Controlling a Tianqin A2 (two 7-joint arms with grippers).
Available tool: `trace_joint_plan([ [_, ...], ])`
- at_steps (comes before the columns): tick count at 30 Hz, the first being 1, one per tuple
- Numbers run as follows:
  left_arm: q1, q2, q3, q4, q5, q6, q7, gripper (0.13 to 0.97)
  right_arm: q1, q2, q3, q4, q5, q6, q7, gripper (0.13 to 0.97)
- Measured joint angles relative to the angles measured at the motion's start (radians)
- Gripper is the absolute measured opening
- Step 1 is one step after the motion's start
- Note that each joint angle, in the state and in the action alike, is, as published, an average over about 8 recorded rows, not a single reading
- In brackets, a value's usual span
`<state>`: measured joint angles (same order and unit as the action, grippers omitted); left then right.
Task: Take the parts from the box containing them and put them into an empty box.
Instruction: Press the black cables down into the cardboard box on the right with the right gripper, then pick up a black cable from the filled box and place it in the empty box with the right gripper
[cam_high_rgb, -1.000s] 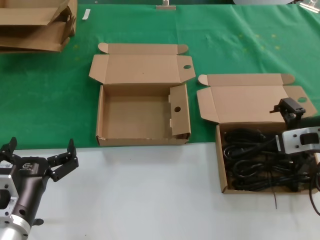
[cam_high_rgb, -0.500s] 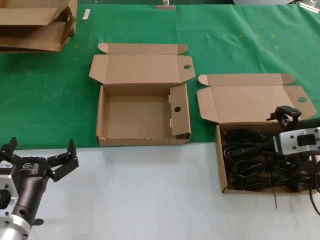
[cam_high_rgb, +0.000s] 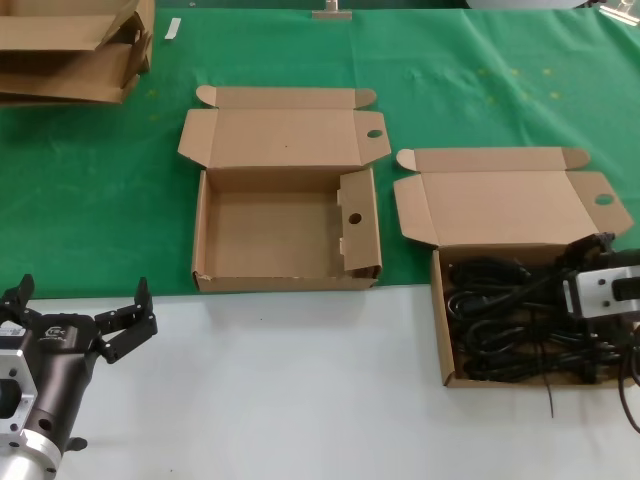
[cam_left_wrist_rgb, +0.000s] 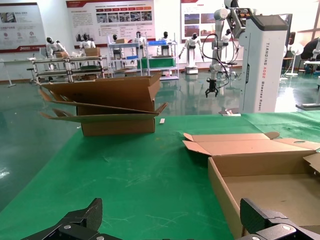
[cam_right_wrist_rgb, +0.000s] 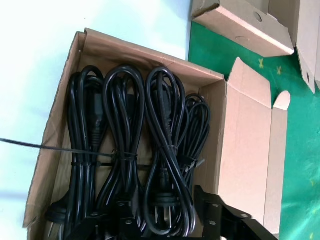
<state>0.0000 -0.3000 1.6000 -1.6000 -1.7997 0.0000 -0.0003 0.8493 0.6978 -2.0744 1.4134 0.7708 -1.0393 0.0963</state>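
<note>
The box containing the parts (cam_high_rgb: 441, 330) stands open at the right, lid folded back. Several black looped power cords (cam_high_rgb: 500, 310) lie side by side in it (cam_right_wrist_rgb: 60, 110). My right gripper (cam_high_rgb: 587, 262) is down over the box's right end. In the right wrist view it (cam_right_wrist_rgb: 167, 216) is closing, its fingers (cam_right_wrist_rgb: 210, 212) either side of the plug end of one cord bundle (cam_right_wrist_rgb: 167, 130). The empty box (cam_high_rgb: 199, 235) sits left of it on the green mat, nothing inside, also seen as a box wall (cam_left_wrist_rgb: 220, 190). My left gripper (cam_high_rgb: 84, 292) rests open at the front left.
Open cardboard cartons (cam_high_rgb: 70, 50) are stacked at the back left (cam_left_wrist_rgb: 110, 107). The boxes straddle the line where the green mat (cam_high_rgb: 100, 200) meets the white tabletop (cam_high_rgb: 300, 380). A thin black strand (cam_high_rgb: 550, 400) sticks out in front of the cord box.
My right gripper has dropped from above the lid's hinge line down into the cord box, onto the bundles. The left arm and both boxes stay as they were.
</note>
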Motion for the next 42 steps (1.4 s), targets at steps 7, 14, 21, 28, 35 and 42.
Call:
trace_joint_plan([
  [7,0.000,0.000,0.000,0.000,0.000,0.000,0.000,0.966,-0.009,0.004,0.017,0.020,-0.005,-0.022,0.011,0.411],
  [14,0.000,0.000,0.000,0.000,0.000,0.000,0.000,0.966,-0.160,-0.009,-0.030,0.027,0.096,0.114,0.160,0.286],
  [21,0.000,0.000,0.000,0.000,0.000,0.000,0.000,0.966,-0.463,-0.186,0.195,0.016,0.309,0.412,0.450,0.225],
  [28,0.000,0.000,0.000,0.000,0.000,0.000,0.000,0.966,-0.718,-0.380,0.457,0.135,0.411,0.720,0.450,0.202],
  [35,0.000,0.000,0.000,0.000,0.000,0.000,0.000,0.966,-0.811,-0.424,0.502,0.180,0.560,0.933,0.313,0.158],
  [42,0.000,0.000,0.000,0.000,0.000,0.000,0.000,0.966,-0.845,-0.422,0.476,0.231,0.686,1.007,0.238,0.156],
])
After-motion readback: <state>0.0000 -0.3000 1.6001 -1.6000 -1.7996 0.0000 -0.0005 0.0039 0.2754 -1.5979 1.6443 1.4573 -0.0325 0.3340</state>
